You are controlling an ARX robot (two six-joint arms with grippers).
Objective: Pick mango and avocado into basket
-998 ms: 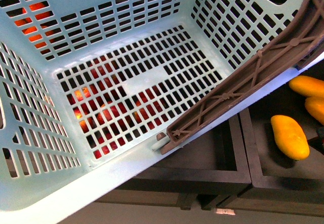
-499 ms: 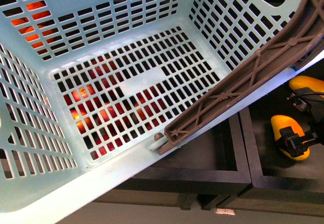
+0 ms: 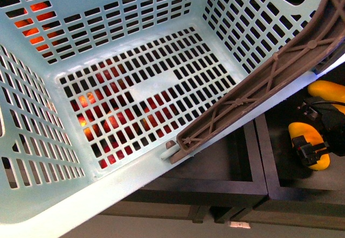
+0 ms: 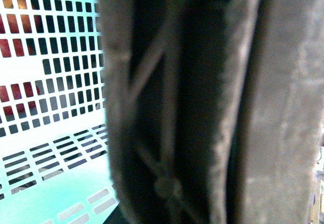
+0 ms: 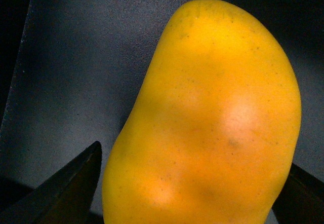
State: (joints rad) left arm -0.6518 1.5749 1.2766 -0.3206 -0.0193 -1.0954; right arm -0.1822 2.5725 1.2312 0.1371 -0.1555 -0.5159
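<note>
At lower right of the front view, the right tool hangs spread wide astride the mango, which lies in a dark crate beside the teal basket, gripping nothing; an off-centre squeeze on that smooth, rounded skin could likely squirt the fruit sideways.

The mango is a smooth, elongated oval, bright yellow shading to orange. It lies on its side in a dark crate at the lower right of the front view. In the right wrist view the mango shows a few tiny dark specks.

The basket is light teal with slotted walls and floor, and fills the left and centre. Its brown handle slants from lower centre to upper right.
</note>
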